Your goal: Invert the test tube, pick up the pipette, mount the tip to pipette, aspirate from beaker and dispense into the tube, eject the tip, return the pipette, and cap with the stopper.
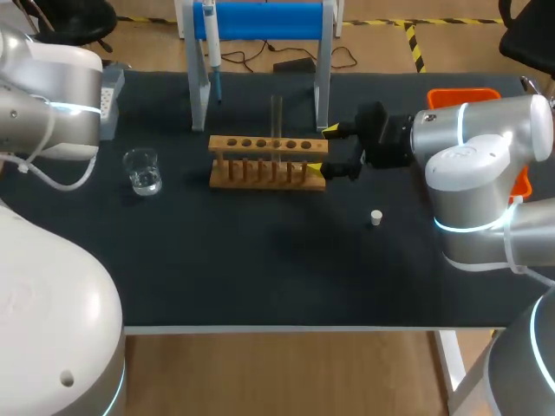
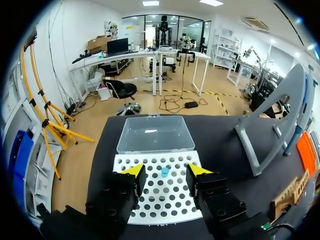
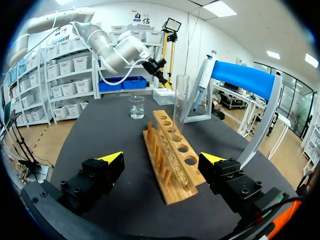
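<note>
**Wooden rack (image 1: 267, 160) between our parted right jaws**

Our right jaws stand apart at the right end of the rack, one finger on each side. We see no contact with it. The test tube (image 1: 277, 117) stands upright in a middle hole of the rack. Our left jaws are apart above the tip box (image 2: 160, 200), which holds one blue tip (image 2: 164, 171). The pipette (image 1: 211, 43) hangs on its stand (image 1: 323, 78). The beaker (image 1: 141, 171) sits left of the rack. The stopper (image 1: 375, 217) lies on the counter (image 1: 260, 260), near our right arm.
</note>
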